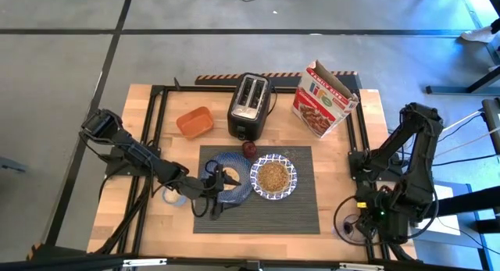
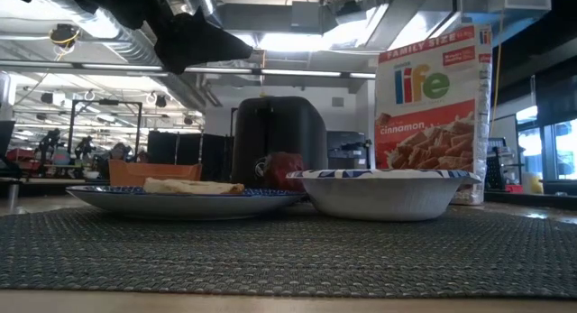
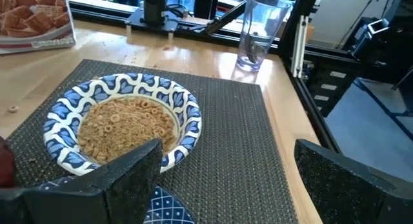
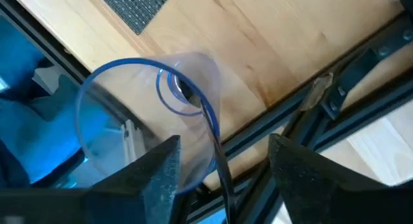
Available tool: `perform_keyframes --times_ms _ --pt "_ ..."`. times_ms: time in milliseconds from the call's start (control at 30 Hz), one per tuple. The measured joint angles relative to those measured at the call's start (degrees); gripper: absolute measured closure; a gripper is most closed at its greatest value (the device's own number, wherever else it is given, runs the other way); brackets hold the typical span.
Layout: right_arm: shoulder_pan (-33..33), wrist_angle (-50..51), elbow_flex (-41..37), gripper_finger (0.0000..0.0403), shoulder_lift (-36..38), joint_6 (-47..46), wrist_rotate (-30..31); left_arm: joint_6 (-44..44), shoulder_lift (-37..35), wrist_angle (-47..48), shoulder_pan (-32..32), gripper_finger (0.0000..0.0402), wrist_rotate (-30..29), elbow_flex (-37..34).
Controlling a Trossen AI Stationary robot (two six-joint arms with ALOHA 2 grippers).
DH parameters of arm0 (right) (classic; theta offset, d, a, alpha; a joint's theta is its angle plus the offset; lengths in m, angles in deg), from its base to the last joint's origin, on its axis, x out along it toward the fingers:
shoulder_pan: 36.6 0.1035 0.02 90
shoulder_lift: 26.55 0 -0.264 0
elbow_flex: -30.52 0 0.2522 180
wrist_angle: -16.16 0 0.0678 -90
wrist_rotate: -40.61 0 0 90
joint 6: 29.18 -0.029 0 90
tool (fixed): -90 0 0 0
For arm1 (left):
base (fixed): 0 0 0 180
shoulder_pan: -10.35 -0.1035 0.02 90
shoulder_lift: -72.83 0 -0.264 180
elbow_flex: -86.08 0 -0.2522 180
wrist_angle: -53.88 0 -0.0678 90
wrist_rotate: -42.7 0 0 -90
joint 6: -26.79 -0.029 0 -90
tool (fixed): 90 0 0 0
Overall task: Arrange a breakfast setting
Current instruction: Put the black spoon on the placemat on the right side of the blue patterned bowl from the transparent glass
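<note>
The left jaws (image 1: 212,185) hang over the near rim of the plate (image 1: 234,191), spread wide with nothing between them; the left wrist view shows both fingers (image 3: 129,175) well apart. Just beside them, on the plate, lies the bagel (image 1: 230,175). A drop or swing from here could clip the plate's rim and tip or slide it, taking the bagel with it.

Ahead of the left jaws sits the bowl (image 3: 122,124), full of cereal and touching or nearly touching the plate. It is the most exposed thing: any forward sweep would knock it and scatter cereal over the placemat (image 1: 301,205). The apple sits just past the plate and bowl, near the mat's far edge, light enough, I judge, to roll.

Open room lies on the mat beyond the bowl, bare out to its edge, and that is the safest place for a spoon. The spoon (image 3: 253,50) seems to stand in a clear cup (image 3: 258,31) near the worktop's (image 1: 148,107) edge, well away from the left jaws.

The right jaws (image 4: 222,162) hang spread just above that cup; closing carelessly could push it off the edge. Farthest off, the toaster (image 1: 249,105) and cereal box (image 1: 322,99) limit reach beyond the mat.
</note>
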State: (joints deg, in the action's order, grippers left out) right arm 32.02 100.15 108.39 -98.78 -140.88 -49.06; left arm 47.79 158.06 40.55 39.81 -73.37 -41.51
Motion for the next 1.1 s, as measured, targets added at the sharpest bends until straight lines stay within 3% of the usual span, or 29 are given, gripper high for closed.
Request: perform_keyframes --times_ms 367,867,1100 --pt "0.00 -2.39 -2.30 0.0282 -0.02 2.67 0.16 0.95 0.00 0.00 -0.03 0.0058 -0.44 0.00" --pt "0.00 -0.34 0.01 0.0346 0.02 2.95 1.42 -0.12 -0.02 0.00 -0.03 0.0058 -0.50 0.00" --pt "0.00 -0.19 0.42 0.0394 0.04 2.97 1.63 -0.14 -0.04 0.00 -0.03 0.0058 -0.50 0.00"
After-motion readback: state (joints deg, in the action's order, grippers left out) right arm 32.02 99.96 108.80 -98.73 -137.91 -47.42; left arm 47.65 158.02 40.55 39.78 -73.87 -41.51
